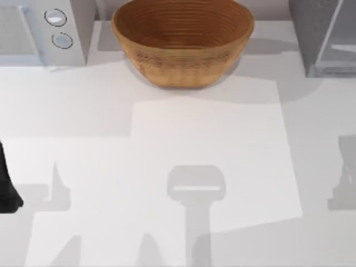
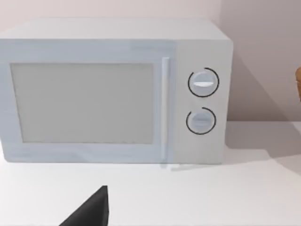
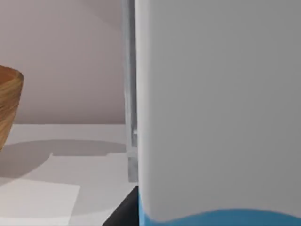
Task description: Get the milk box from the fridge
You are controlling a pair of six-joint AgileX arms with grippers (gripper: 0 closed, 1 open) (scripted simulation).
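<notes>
Two arms at a white bench (image 1: 167, 167). Left arm (image 1: 6, 188) sits parked at the left edge. Microwave (image 1: 39, 28) back left, wicker bowl (image 1: 182, 41) centre, fridge (image 1: 322, 33) back right. Milk box (image 3: 216, 108) looms right against the right hand (image 3: 123, 213), just beside the fridge; I cannot tell whether that hand grips it.

left arm (image 1: 8, 186): at table's left edge | left pincer finger (image 2: 89, 209): low over table
</notes>
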